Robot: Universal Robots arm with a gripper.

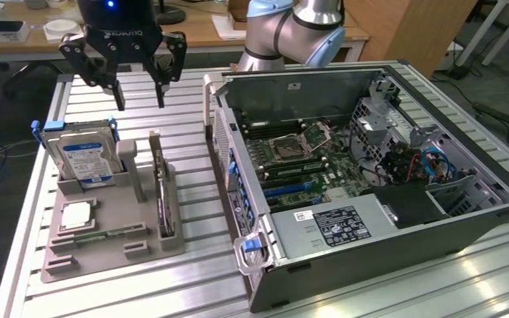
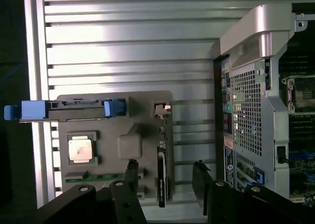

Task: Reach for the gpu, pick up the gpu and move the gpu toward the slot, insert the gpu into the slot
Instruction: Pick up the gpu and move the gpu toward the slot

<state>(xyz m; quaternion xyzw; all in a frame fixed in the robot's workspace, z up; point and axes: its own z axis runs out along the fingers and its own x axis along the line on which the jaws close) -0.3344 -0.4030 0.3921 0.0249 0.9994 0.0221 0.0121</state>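
The gpu stands on edge in a slit of the grey holder tray, its silver bracket end pointing up and away. In the wrist view the gpu appears edge-on as a thin dark strip. My gripper hangs open well above the table, behind the tray and clear of the card. In the wrist view my gripper has one black finger on each side of the card's line, with a wide gap. The blue slot lies on the motherboard inside the open computer case.
A hard drive with a blue-white label stands in the tray beside the gpu. A square processor chip lies flat and a green memory stick stands on edge in front of it. The case wall rises close to the tray.
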